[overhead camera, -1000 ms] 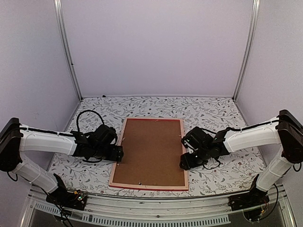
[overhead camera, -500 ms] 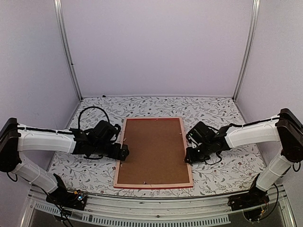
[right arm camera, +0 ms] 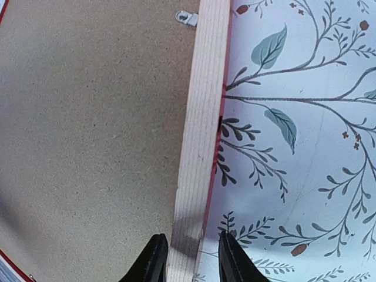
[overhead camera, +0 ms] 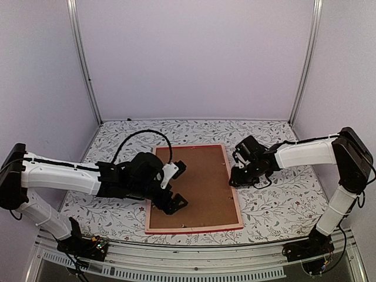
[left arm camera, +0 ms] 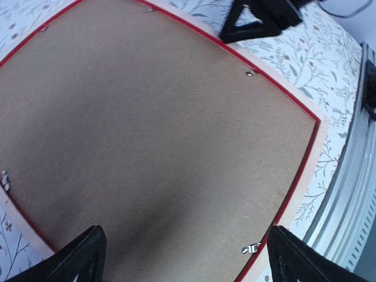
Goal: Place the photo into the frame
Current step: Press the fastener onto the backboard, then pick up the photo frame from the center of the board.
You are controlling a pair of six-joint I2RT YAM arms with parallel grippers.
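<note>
I see the frame (overhead camera: 194, 230) lying flat with its back up and its brown backing board (overhead camera: 202, 182) showing. Its long side runs from near me to far away. My left gripper (overhead camera: 174, 187) has its jaws wide apart, holds nothing and hangs right over the board. My right gripper (right arm camera: 192, 261) has its jaws partly open around the frame's pale right rail.

Brown backing board (overhead camera: 202, 179), leaf-patterned tabletop (overhead camera: 276, 205)

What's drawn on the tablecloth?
Leafy branches with tiny red berries on the white tablecloth; right wrist view shows it best.
</note>
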